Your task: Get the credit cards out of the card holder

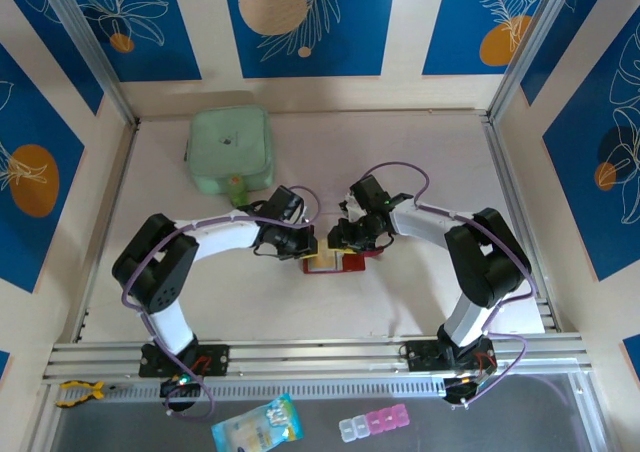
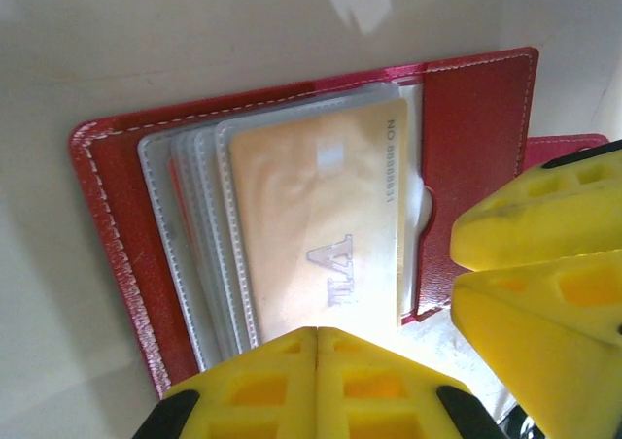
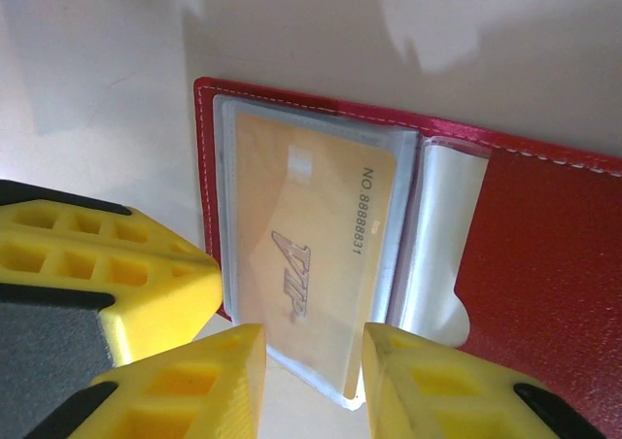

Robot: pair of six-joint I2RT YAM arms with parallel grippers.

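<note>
resting closed tip to tip, the left gripper [image 2: 317,350] has the gold-orange credit card [image 2: 321,225] just beyond it, sleeved in the open dark red leather card holder [image 2: 476,138], a sleeve edge [image 3: 335,386] lying between the right gripper's [image 3: 313,347] parted fingers [image 3: 413,381].

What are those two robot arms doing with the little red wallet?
Both arms lean over the open red card holder in the middle of the table. A gold card sits inside its clear sleeve. The right gripper is open, fingers either side of that sleeve's edge; the left gripper is shut at the holder's edge. No card is out yet.
</note>
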